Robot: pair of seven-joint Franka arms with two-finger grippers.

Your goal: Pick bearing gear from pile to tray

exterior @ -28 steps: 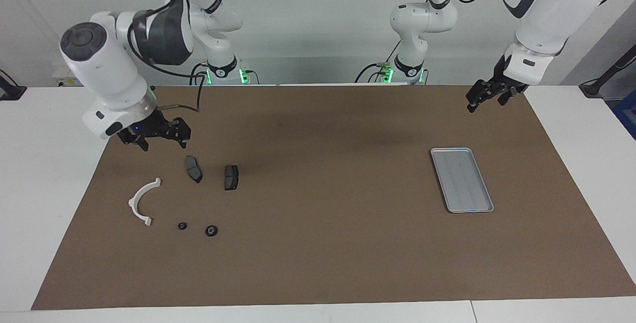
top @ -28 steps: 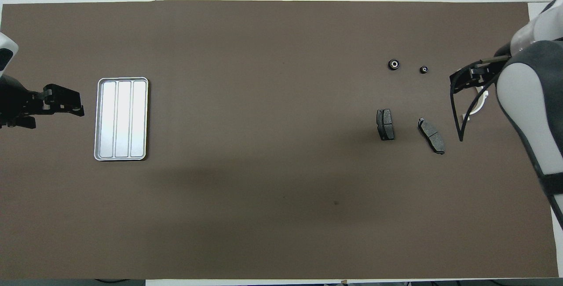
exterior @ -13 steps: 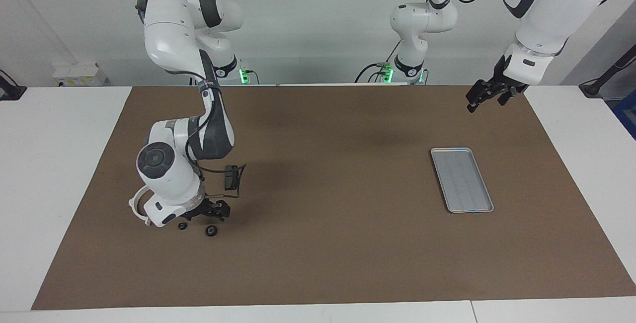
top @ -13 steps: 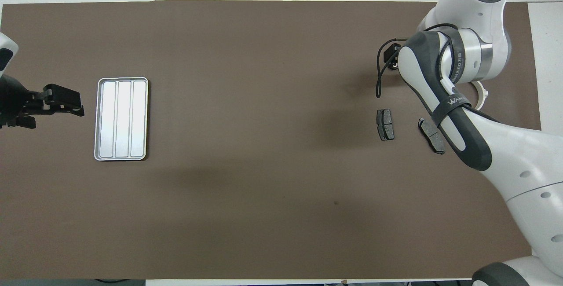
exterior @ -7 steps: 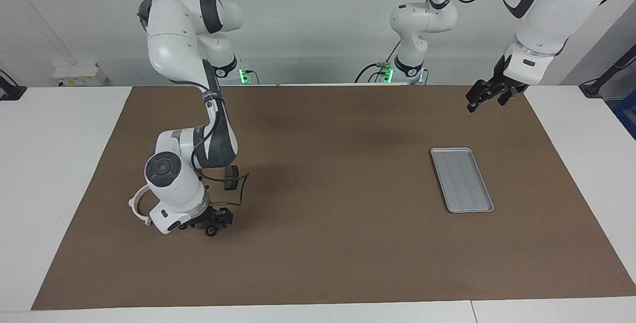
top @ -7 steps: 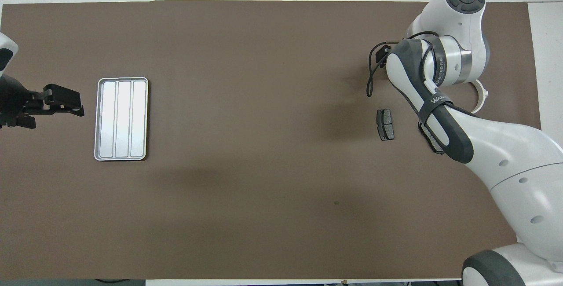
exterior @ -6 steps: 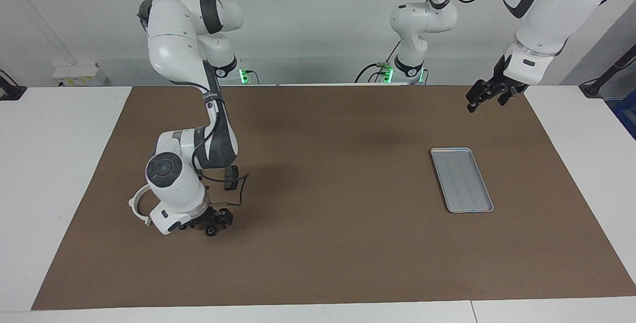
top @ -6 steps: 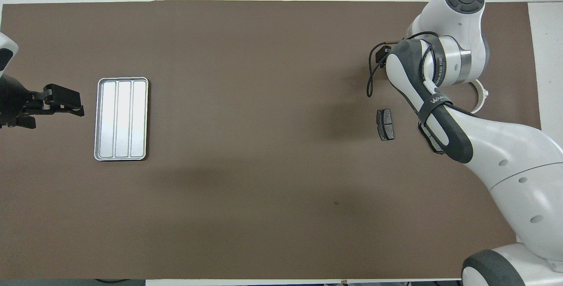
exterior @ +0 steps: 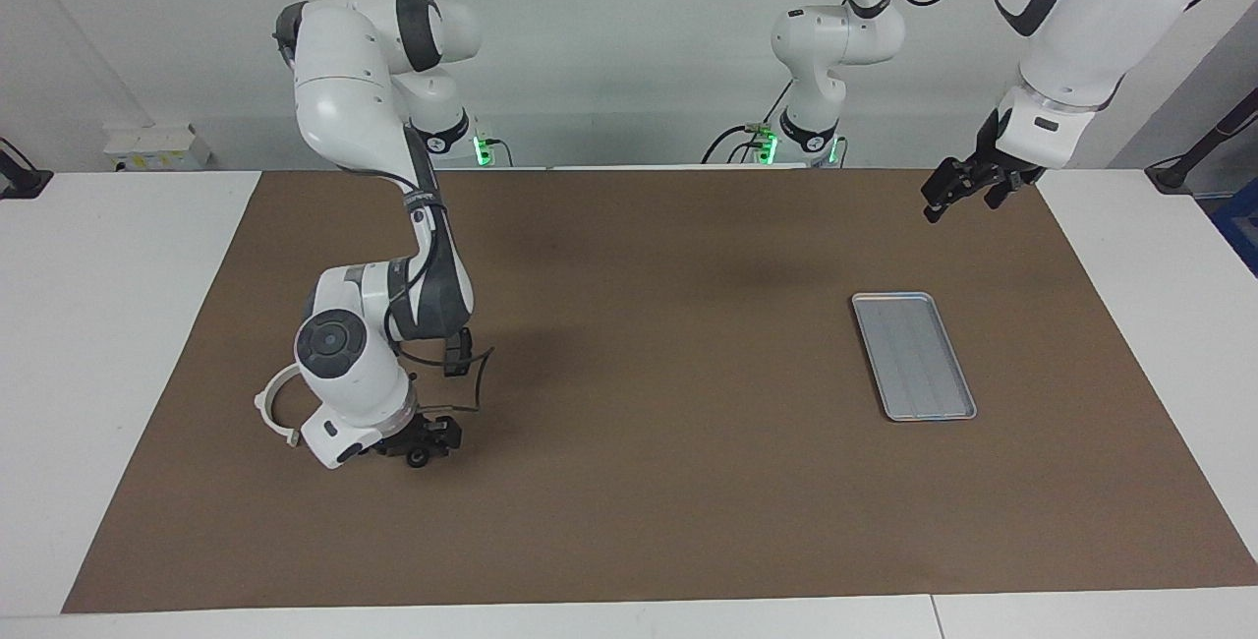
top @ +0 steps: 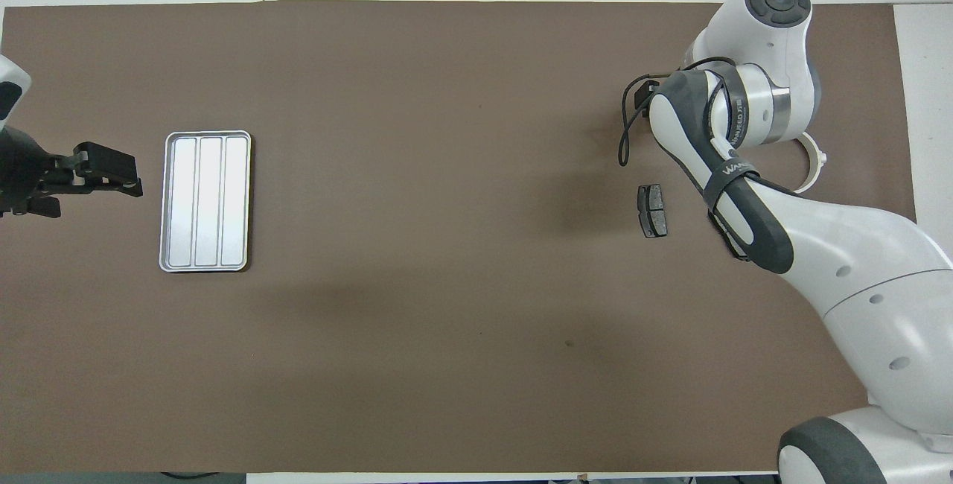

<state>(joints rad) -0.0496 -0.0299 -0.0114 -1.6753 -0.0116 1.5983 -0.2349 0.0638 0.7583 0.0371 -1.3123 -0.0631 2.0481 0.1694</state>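
The pile lies at the right arm's end of the mat. A small black bearing gear [exterior: 420, 460] rests on the mat there, and my right gripper [exterior: 419, 444] is down right over it, touching or nearly touching. The right arm's wrist covers the gear and the gripper in the overhead view. A white half-ring bracket [exterior: 267, 398] [top: 816, 164] pokes out beside the wrist. One dark brake pad [exterior: 454, 356] [top: 652, 210] lies nearer to the robots. The silver tray [exterior: 914, 356] [top: 205, 201] sits empty at the left arm's end. My left gripper [exterior: 955, 189] [top: 112, 171] waits open in the air beside the tray.
A brown mat [exterior: 639, 482] covers the table, with white tabletop around it. A black cable loop [exterior: 480, 378] hangs from the right wrist beside the brake pad. A second brake pad is mostly hidden under the right arm.
The right arm swung from the robots' edge of the mat out to the pile and lowered its gripper onto the gear. The left arm has stayed still.
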